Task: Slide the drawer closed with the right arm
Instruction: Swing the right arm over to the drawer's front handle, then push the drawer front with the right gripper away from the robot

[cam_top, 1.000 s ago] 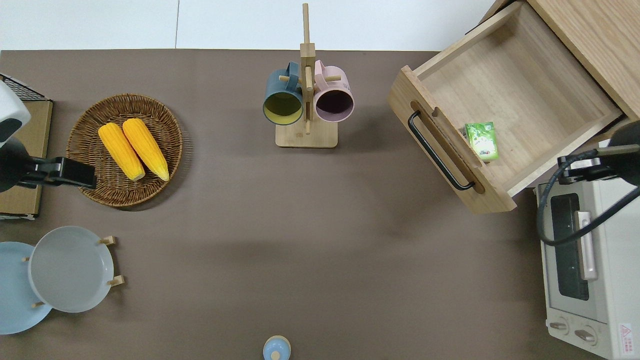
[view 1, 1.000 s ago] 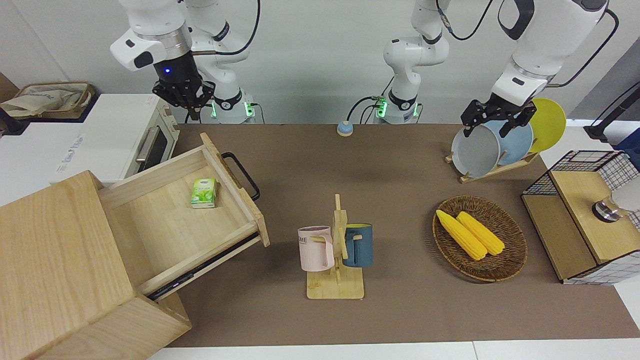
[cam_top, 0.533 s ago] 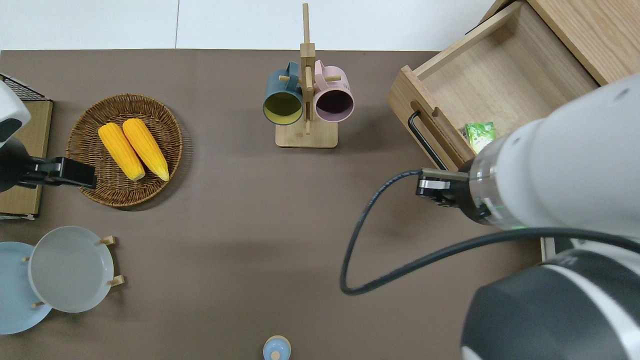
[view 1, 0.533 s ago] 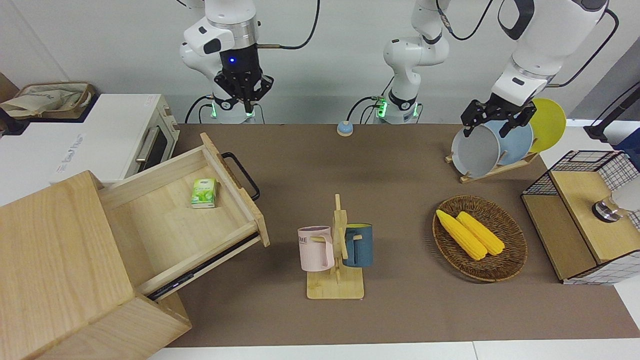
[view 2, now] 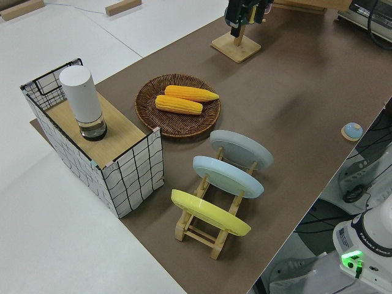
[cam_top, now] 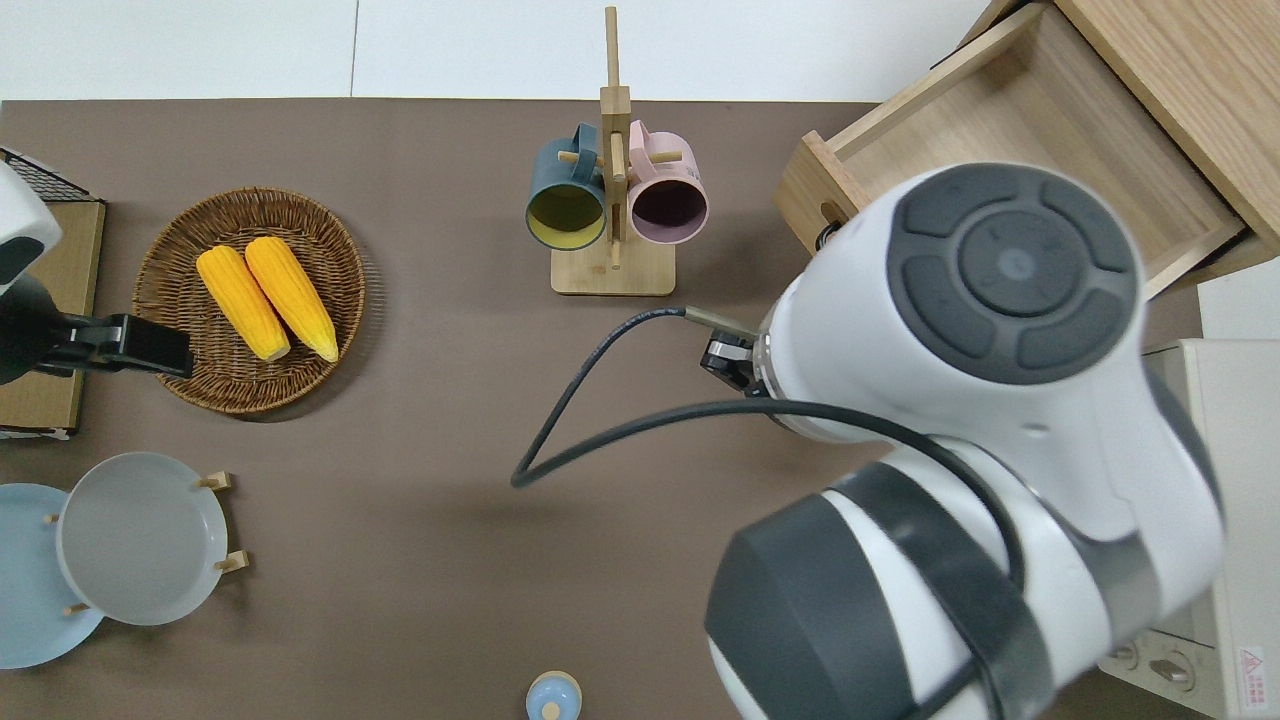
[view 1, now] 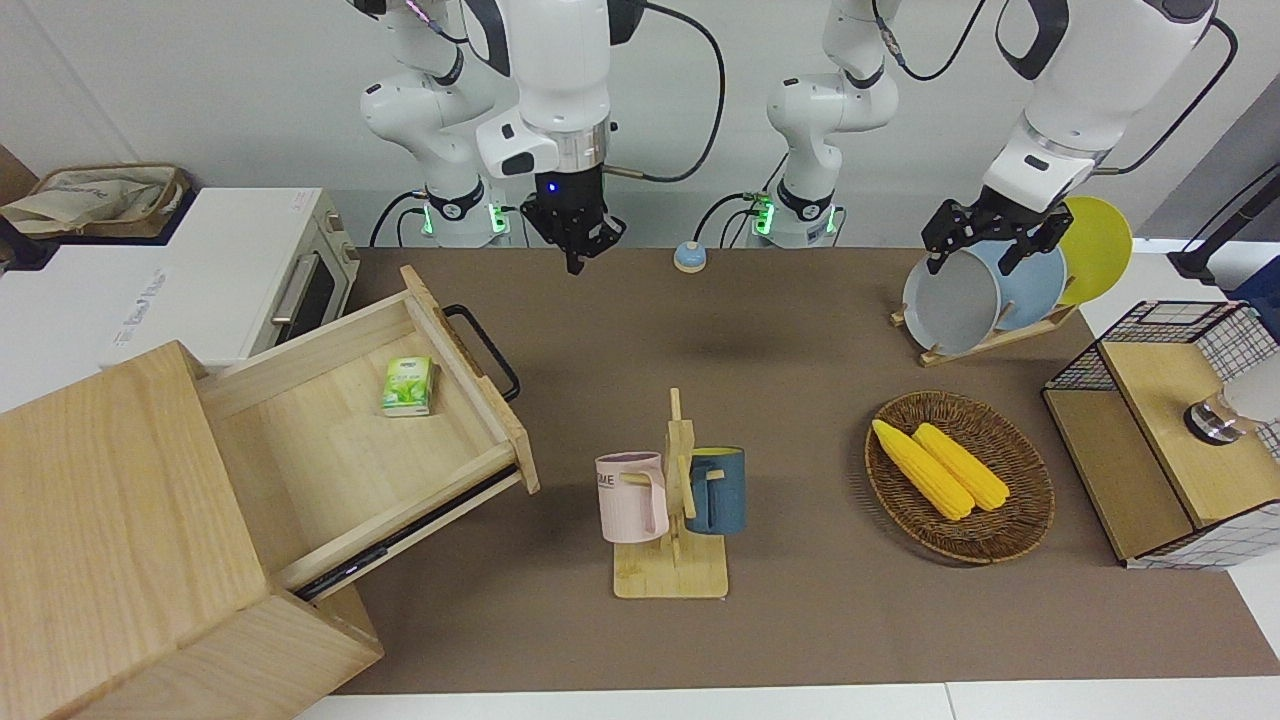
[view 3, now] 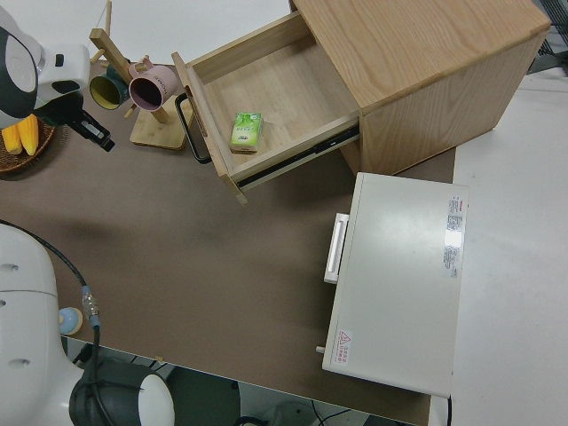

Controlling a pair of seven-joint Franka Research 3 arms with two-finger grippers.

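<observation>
Standing at the lower edge of the front view, at the right arm's end of the table, the pale-wood box (view 1: 110,520) is the biggest thing here, and the drawer (view 1: 330,450) is pulled well out of it, angling up toward the middle of the frame. One drawer, one box, one white toaster oven (view 1: 230,270) just above them in that view.

Two arms: the left is parked. The right arm (view 1: 555,60) hangs from the top centre of the front view with the right gripper (view 1: 575,245) pointing down above bare brown mat, well apart from the drawer. Whether it is spread or pressed together I cannot tell.

The drawer looks stiff and fairly light, riding on dark side rails, so it should glide under a steady push. I judge the flat front panel (view 1: 470,380) the place to press, near its middle beside the black loop handle (view 1: 485,345), square to the rails so it does not bind. No grasp seems needed.

Inside lies one small green carton (view 1: 407,386), loose, close to the front panel; it may slide.

Elsewhere:
- one wire-framed box (view 1: 1170,440)
- one basket (view 1: 1020,530) with two corn cobs (view 1: 940,465)
- three plates (view 1: 950,300) in a rack
- two mugs (view 1: 630,495) on one stand (view 1: 672,575)
</observation>
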